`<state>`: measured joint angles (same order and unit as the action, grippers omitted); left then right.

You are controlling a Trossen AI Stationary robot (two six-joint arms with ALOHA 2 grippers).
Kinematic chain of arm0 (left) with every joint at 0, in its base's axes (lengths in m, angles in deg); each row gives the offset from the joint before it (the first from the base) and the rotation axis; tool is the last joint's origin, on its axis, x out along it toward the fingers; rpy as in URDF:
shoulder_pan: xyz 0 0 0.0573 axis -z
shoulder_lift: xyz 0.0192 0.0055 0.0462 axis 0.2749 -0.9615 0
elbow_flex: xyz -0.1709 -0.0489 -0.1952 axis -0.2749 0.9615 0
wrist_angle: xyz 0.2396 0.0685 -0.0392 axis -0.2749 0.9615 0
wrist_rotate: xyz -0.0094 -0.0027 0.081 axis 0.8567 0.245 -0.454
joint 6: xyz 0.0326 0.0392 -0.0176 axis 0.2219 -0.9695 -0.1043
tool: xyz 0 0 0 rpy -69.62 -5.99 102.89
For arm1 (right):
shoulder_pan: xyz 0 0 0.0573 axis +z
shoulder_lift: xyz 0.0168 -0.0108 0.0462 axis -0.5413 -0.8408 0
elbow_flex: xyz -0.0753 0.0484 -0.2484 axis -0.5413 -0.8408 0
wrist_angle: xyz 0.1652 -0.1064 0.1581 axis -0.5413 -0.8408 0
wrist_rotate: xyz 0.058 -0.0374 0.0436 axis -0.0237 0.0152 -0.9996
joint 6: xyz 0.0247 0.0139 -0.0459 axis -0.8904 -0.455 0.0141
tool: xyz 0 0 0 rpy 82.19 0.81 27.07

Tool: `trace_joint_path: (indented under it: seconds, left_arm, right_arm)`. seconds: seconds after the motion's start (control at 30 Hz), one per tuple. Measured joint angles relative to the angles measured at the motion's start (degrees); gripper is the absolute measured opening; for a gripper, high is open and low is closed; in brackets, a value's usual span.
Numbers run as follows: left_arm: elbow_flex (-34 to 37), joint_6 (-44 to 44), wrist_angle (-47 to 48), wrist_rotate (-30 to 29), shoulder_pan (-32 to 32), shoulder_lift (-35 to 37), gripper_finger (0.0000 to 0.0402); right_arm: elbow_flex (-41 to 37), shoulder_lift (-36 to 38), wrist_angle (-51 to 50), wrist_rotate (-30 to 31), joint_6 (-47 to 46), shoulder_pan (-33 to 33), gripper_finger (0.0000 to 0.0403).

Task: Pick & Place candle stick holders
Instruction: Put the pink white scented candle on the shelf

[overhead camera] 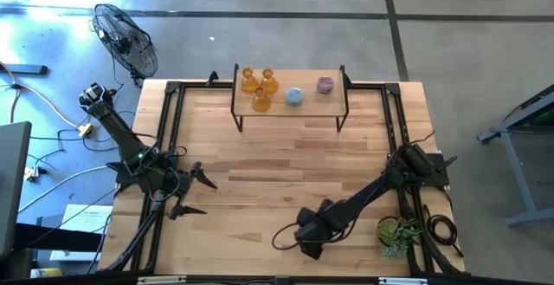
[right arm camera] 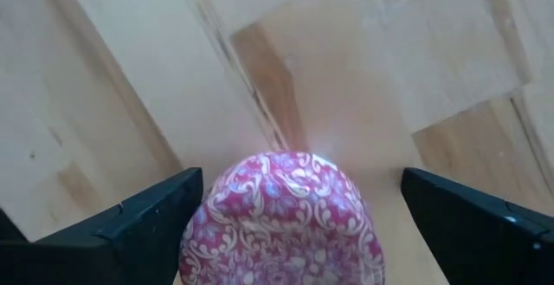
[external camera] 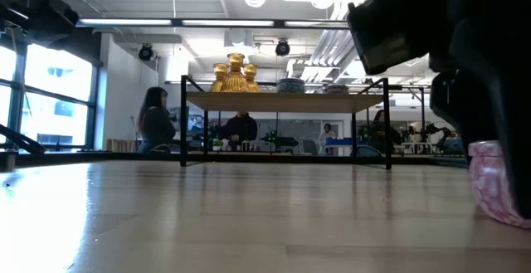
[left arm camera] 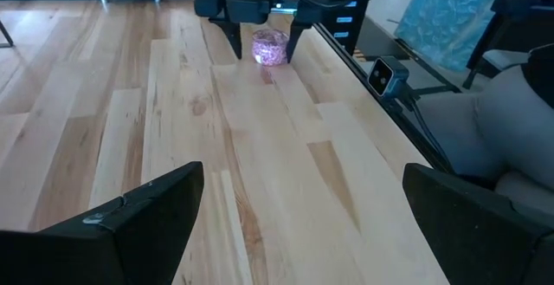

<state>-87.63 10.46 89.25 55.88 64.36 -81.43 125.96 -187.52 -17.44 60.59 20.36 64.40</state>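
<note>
I have the right hand (overhead camera: 305,236) low over the near edge of the bench (overhead camera: 286,159), fingers spread wide on either side of a pink holder (right arm camera: 281,220) — released, not gripping it. The holder stands upright on the bench between the fingers; from the left wrist view I see the same pink holder (left arm camera: 269,47) framed by the right hand's fingers. The left hand (overhead camera: 197,194) waits over the bench's left side, also released. On the small shelf (overhead camera: 290,103) at the far edge stand three amber holders (overhead camera: 259,84), a blue holder (overhead camera: 294,96) and a second pink holder (overhead camera: 325,83). A plant (overhead camera: 396,233) sits just beside the right arm.
</note>
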Motion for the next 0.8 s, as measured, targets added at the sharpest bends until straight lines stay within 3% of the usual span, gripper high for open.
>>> trace_joint_path:
  seconds: [0.47,0.8]
  left_arm:
    - [0.0,1.1,1.4,0.0,0.0,0.0,0.0388]
    - [0.0,1.2,1.3,0.0,0.0,0.0,0.0388]
  right_arm:
    - [0.0,0.0,0.0,2.0,-3.9,0.3,0.0392]
    - [0.1,0.0,-0.6,-2.8,-3.8,0.2,0.0392]
